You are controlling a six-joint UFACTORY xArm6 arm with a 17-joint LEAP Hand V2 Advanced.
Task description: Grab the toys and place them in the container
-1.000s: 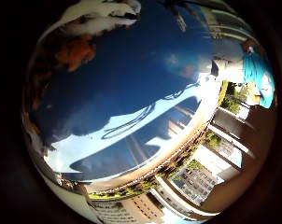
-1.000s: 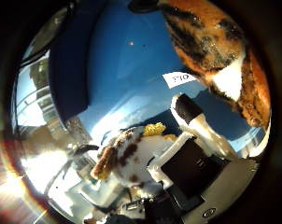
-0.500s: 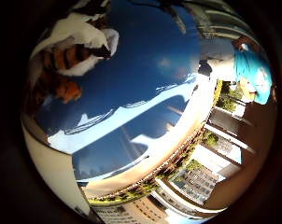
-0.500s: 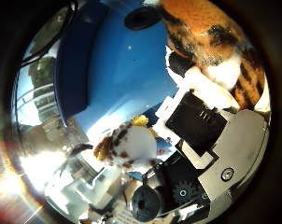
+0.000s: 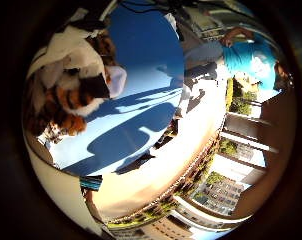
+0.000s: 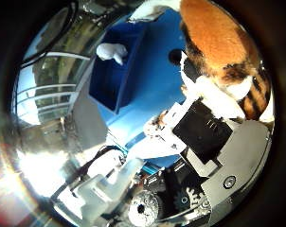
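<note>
The hand (image 6: 214,142) is holding a plush tiger toy (image 6: 218,52) close against the palm, with the fingers (image 6: 174,120) curling round its orange and black striped body, and the toy is hanging above the blue worktop (image 5: 141,85). In my judgement the carrying step is in progress: the toy is grasped and is not yet in the container. The next move is asking the hand to travel over the blue container (image 6: 112,75), which is standing on the worktop well apart from the hand, and then to open the fingers above it. Inside the container a white toy (image 6: 110,51) is already lying near one end wall.
</note>
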